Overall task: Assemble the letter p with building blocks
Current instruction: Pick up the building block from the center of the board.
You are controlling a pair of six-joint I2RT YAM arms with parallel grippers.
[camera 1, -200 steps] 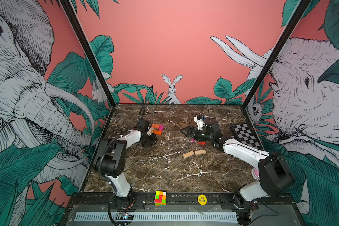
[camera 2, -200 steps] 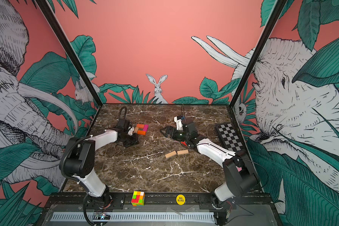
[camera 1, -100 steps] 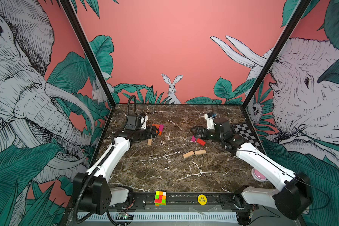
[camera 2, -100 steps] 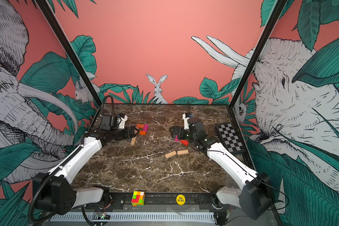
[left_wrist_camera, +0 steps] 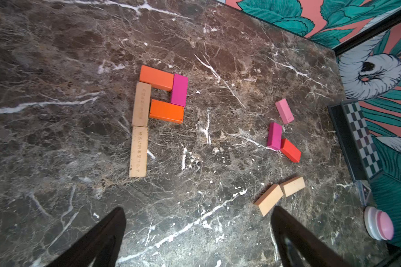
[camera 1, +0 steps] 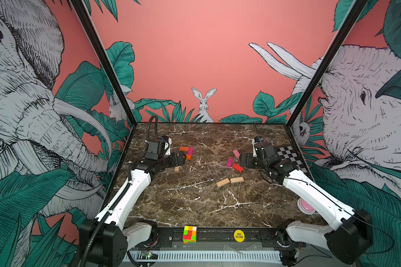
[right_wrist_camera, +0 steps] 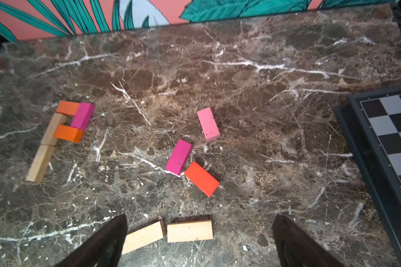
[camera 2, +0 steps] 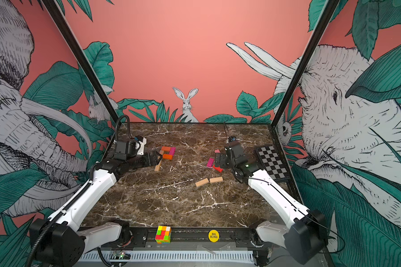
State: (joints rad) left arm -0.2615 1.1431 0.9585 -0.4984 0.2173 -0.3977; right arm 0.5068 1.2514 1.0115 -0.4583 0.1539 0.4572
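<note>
Left gripper [left_wrist_camera: 197, 209] and right gripper [right_wrist_camera: 200, 217] both splayed, empty. Building blocks [left_wrist_camera: 156, 77]: five form a P on the table [left_wrist_camera: 56, 161] by left gripper; spare blocks [left_wrist_camera: 273, 136] loose by right. Likely light, stiff, slick. Pinch the long sides.

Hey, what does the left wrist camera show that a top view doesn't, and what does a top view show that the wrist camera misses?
Only in the left wrist view: the P's two tan stem blocks in full, with print on them; from above they are partly hidden. Only in a top view: the puzzle cube, the yellow disc and the robot's arms. Both: the orange and magenta loop, the loose pink block, magenta block, red block, two loose tan blocks, the chessboard and the pink button.
</note>
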